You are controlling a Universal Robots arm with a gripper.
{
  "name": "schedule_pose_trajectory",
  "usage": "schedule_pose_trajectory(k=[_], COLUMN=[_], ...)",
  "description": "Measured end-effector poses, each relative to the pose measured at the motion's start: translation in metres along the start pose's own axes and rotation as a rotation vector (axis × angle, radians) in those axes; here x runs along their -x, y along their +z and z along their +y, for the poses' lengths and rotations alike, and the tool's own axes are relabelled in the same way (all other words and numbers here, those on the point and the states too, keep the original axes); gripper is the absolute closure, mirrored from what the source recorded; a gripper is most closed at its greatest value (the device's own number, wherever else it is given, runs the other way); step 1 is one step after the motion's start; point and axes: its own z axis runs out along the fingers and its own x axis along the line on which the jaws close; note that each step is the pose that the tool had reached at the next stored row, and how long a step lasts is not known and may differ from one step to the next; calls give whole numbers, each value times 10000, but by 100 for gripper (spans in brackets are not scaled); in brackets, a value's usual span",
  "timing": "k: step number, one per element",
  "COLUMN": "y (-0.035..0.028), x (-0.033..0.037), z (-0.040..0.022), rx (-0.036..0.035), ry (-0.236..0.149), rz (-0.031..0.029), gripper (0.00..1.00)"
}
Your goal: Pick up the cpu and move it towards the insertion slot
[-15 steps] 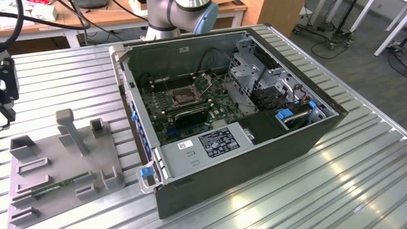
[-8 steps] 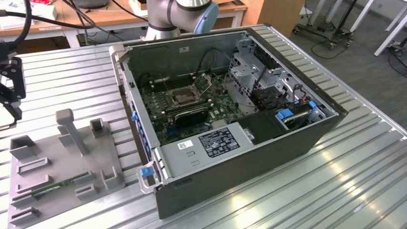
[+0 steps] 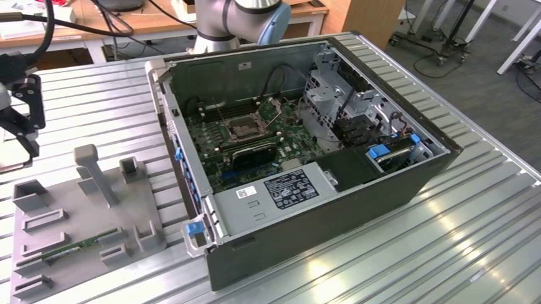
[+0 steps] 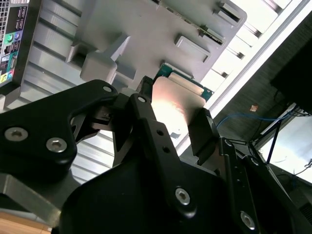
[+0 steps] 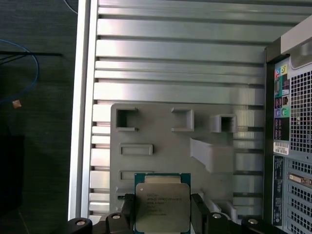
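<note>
My gripper (image 5: 162, 210) is shut on the cpu (image 5: 162, 202), a flat square chip with a silvery top and a green rim, one black finger pressing each side. In the second wrist view the cpu (image 4: 178, 97) sits between the same fingers of the gripper (image 4: 175, 111), held off the grey fixture plate (image 4: 146, 29). In the exterior view the gripper (image 3: 20, 136) hangs at the far left, above the table. The insertion slot (image 3: 239, 130), a square socket with a metal frame, lies on the green motherboard inside the open computer case, well to the exterior view's right of the gripper.
The grey fixture plate (image 3: 85, 202) with raised posts and pockets lies under the gripper, a thin green memory stick (image 3: 80, 247) resting on it. The open computer case (image 3: 338, 209) stands on the ribbed metal table (image 3: 473, 240). The table's edge (image 5: 80, 122) runs close beside the fixture.
</note>
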Motion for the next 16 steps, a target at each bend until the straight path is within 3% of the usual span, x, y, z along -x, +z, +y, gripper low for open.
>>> schedule_pose_trajectory(k=[16], y=[0], x=[210], z=[-4], rx=[0], ry=[0], rz=[0], gripper=[46])
